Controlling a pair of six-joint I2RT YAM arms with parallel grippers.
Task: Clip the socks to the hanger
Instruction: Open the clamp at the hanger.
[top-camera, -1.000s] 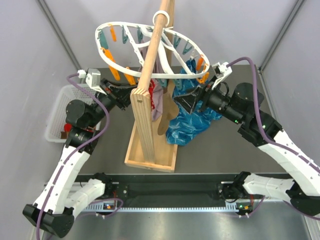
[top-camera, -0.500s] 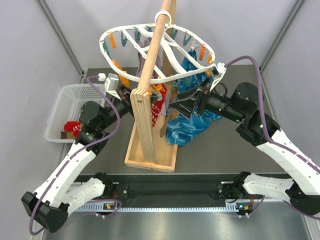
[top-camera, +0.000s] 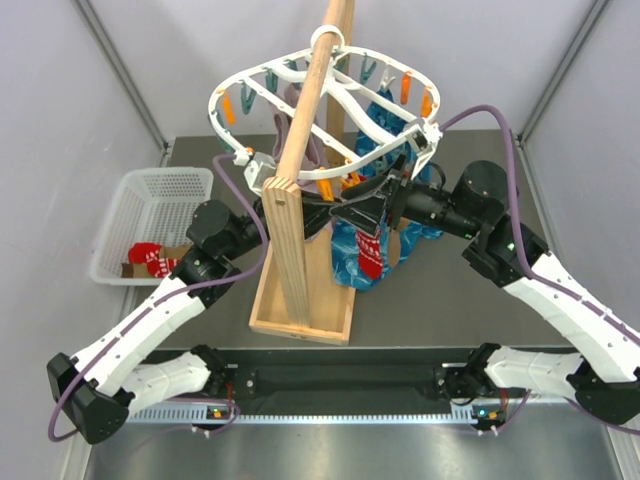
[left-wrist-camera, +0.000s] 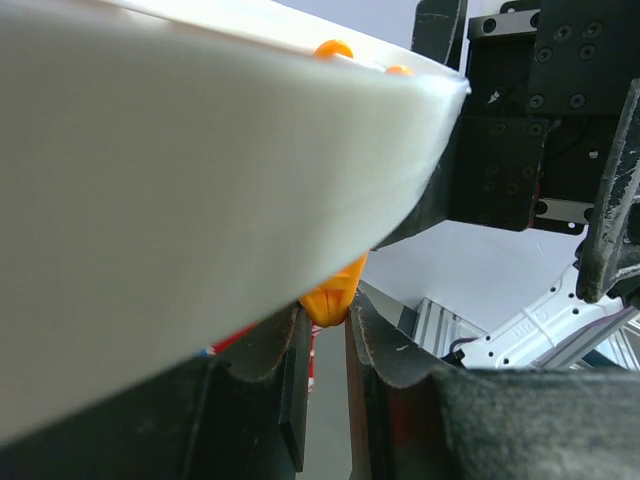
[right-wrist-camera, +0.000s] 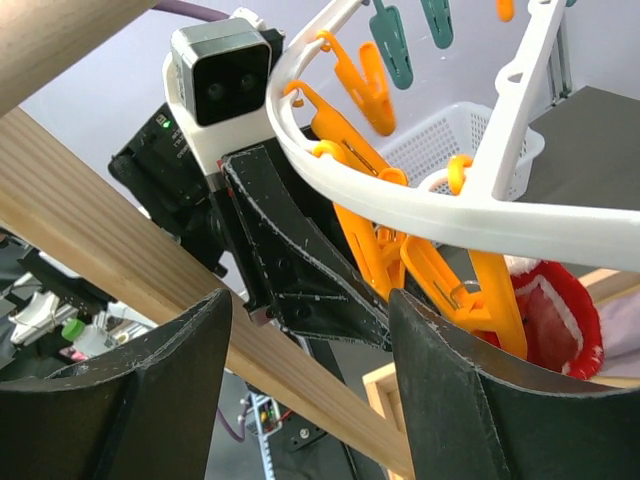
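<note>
At 12 o'clock of the overhead view: the hanger (right-wrist-camera: 420, 212), a tilted white ring slung on the pole (top-camera: 300, 150) of the wooden stand (top-camera: 300, 305), with teal pegs (right-wrist-camera: 386, 45) and further orange pegs (right-wrist-camera: 365, 90) dangling round the rim. Just under the ring's 6 o'clock edge, both arms meeting near centre, the left reaching in from 8 o'clock and the right from 3 o'clock. Seen from its own wrist, the left gripper (left-wrist-camera: 326, 318) pinched tight on the lower end of an orange peg (left-wrist-camera: 330, 292), one finger (left-wrist-camera: 290, 345) on each side, the blurred white rim filling that view from 10 o'clock. Opposite it, the right gripper (right-wrist-camera: 308, 340) spread wide with nothing between the fingers, facing the left one across the rim. Directly toward 6 o'clock from the two grippers: a red sock (top-camera: 370, 255) with white pattern, hanging limp in front of a blue plastic sheet (top-camera: 345, 268); white cuff close behind orange pegs at 4 o'clock of the right wrist view; cannot tell whether clipped. Inside the ring, just at 9 o'clock of the pole: a mauve sock (top-camera: 287, 120), hanging. Out at 9 o'clock on the dark table (top-camera: 450, 300): the white mesh basket (top-camera: 150, 190), holding a second red sock (top-camera: 150, 260) and, touching it at 8 o'clock, a tan-brown piece of cardboard.
</note>
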